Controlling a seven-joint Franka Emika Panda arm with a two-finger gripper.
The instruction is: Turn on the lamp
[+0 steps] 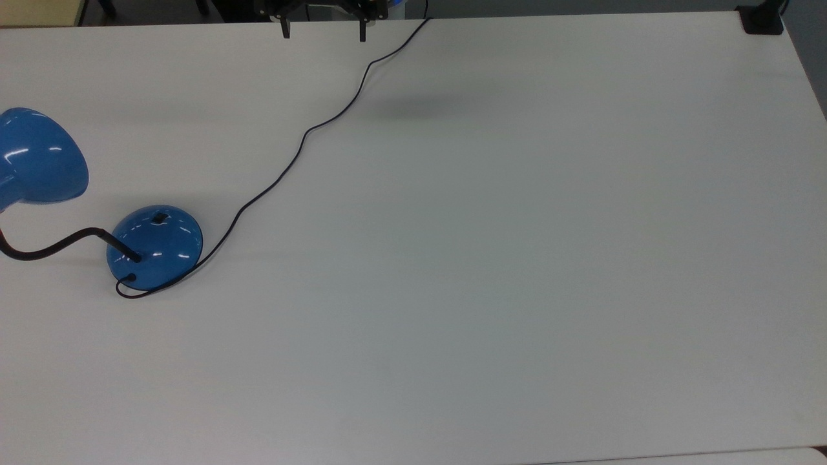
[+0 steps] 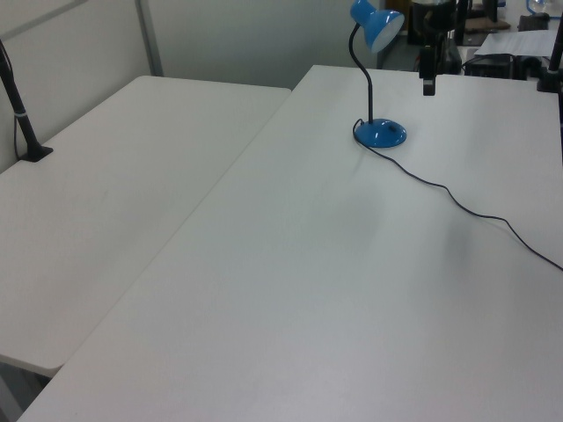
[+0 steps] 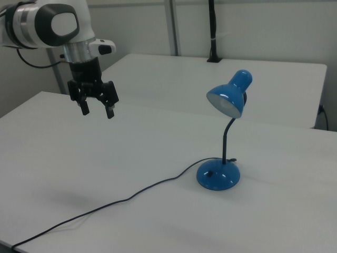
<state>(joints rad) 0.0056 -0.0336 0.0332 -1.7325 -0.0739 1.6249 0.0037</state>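
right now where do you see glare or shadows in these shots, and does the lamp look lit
Top view: bright streaks of glare on the lamp's blue shade and base, and a soft shadow on the table beside the cord. Right view: a faint shadow on the table below the open claw; the shade's inside looks pale but casts no glow, so likely unlit. Left view: even light.

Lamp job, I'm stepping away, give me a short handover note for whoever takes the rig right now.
Gripper: open, empty, held high above the table, well apart from the lamp.
Lamp: upright on the table, shade looks unlit. Switch sits on the domed base, facing the gripper's side. Cord trails across the table.
Done: nothing yet, no contact.
Left: move over the base, come down, press the switch.
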